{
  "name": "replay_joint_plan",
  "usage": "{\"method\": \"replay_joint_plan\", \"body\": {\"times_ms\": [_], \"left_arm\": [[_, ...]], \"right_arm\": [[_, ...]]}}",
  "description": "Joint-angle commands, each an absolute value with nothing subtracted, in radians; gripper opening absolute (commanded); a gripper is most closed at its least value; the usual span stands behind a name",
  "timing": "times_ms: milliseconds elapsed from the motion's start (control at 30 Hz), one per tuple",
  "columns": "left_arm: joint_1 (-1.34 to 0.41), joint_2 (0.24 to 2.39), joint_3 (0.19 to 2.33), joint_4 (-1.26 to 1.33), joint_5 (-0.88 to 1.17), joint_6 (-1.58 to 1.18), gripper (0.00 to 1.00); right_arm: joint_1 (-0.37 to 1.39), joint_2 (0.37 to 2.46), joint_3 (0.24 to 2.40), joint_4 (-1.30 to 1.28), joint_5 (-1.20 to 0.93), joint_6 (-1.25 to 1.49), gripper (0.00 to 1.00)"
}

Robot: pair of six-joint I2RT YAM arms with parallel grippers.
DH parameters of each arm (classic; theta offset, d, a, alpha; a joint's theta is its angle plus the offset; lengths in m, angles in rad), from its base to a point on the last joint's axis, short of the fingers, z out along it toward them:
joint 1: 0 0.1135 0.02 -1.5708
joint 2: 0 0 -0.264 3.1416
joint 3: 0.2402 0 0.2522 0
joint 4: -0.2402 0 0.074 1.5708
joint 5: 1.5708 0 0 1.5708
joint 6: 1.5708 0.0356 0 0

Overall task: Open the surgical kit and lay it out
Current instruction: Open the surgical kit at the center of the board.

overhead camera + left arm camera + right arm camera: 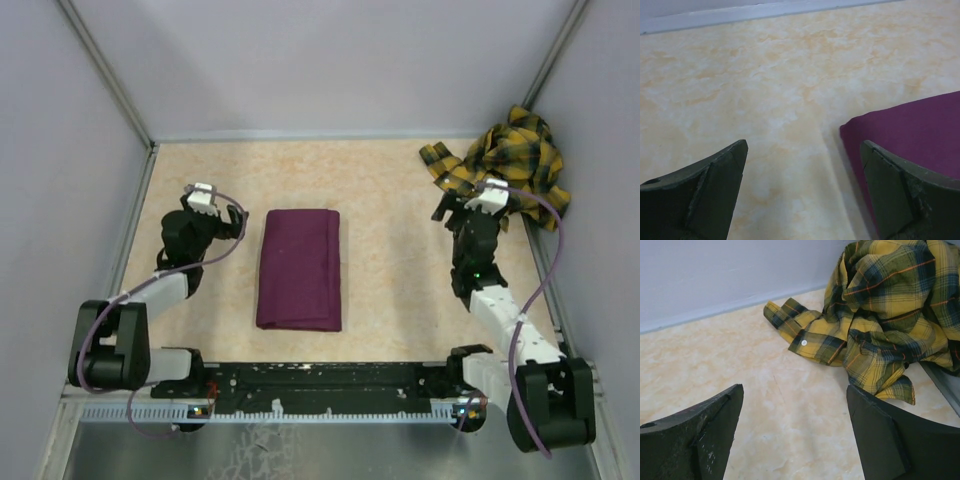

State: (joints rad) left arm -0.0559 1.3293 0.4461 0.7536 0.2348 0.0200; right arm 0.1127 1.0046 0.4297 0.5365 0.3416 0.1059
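Observation:
The surgical kit lies folded shut as a dark purple cloth bundle in the middle of the table. Its tray, scissors, forceps and white pieces are hidden inside. My left gripper is open and empty, just left of the bundle. In the left wrist view the gripper hovers over bare table, with the bundle's corner by the right finger. My right gripper is open and empty at the right, well apart from the kit. In the right wrist view it shows over bare table.
A crumpled yellow and dark plaid shirt lies in the far right corner, just beyond my right gripper; it also shows in the right wrist view. Pale walls enclose the table on three sides. A black rail runs along the near edge.

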Motion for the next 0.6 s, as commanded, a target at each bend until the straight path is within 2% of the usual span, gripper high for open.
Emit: {"method": "replay_joint_plan", "body": {"times_ms": [0,133,267,400,567], "left_arm": [[-0.141,1.261,0.6,0.466,0.238,-0.008,0.99],[-0.175,1.249,0.725,0.335,0.234,-0.091,0.99],[-0.181,1.244,0.88,0.163,0.24,-0.263,0.99],[-0.211,1.254,1.018,-0.009,0.238,-0.258,0.99],[-0.218,1.188,1.079,-0.124,0.218,-0.255,0.99]], "right_arm": [[0.112,0.95,0.636,0.143,0.334,0.248,0.84],[0.112,0.941,0.754,-0.027,0.29,0.299,0.84],[0.112,0.904,0.794,-0.068,0.205,0.354,0.85],[0.112,0.896,0.83,-0.125,0.087,0.401,0.85],[0.112,0.894,0.859,-0.234,0.106,0.497,0.85]]}}
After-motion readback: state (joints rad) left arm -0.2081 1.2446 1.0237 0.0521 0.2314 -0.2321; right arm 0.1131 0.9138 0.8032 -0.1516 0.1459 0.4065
